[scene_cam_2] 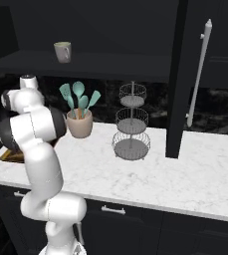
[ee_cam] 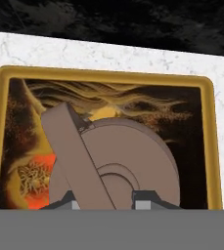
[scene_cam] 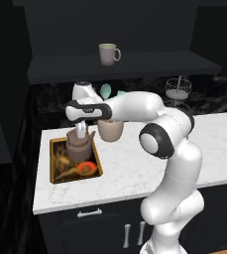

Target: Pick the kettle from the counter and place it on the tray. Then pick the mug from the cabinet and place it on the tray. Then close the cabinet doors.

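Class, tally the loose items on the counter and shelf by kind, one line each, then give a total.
Kettle: 1
Tray: 1
Mug: 1
Utensil crock: 1
Tiered wire basket stand: 1
Total: 5

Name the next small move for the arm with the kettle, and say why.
Probably open the end effector and let go. Its fingers straddle the kettle's arched handle, and the kettle sits over the tray, apparently resting on it in the left base view. The mug waits on the cabinet shelf.
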Available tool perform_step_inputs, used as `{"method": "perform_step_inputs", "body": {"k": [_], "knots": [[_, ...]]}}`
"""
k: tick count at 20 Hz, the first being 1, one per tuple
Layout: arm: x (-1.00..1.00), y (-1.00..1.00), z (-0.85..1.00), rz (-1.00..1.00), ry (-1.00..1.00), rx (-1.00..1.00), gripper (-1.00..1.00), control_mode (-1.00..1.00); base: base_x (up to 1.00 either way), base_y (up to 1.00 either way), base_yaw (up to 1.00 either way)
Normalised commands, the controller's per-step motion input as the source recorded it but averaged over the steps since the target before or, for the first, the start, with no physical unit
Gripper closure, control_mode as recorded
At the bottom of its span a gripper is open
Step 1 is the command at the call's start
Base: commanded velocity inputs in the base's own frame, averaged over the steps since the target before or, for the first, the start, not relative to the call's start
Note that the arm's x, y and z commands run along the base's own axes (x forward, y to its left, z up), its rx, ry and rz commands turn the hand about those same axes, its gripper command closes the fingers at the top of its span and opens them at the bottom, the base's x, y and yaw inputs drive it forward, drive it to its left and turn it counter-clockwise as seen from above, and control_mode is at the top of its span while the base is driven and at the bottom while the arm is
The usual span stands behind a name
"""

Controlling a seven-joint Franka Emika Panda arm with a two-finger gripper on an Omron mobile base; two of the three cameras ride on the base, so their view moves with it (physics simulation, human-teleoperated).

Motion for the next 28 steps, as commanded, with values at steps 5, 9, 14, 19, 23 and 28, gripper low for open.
{"method": "perform_step_inputs", "body": {"k": [5,9,14,19,23,28], "knots": [[0.23,0.18,-0.02,0.0,-0.01,0.0,1.0,-1.0,0.0,0.0,0.0],[0.07,0.21,-0.07,0.0,-0.01,0.0,1.0,-1.0,0.0,0.0,0.0],[0.01,0.08,-0.18,0.0,-0.04,0.0,1.0,-1.0,0.0,0.0,0.0],[0.0,0.04,-0.16,0.0,-0.1,0.0,-1.0,-1.0,0.0,0.0,0.0],[0.0,0.0,-0.1,0.0,-0.13,0.0,-1.0,-1.0,0.0,0.0,0.0],[0.0,0.0,0.0,0.0,-0.17,-0.01,-1.0,-1.0,0.0,0.0,0.0]]}}
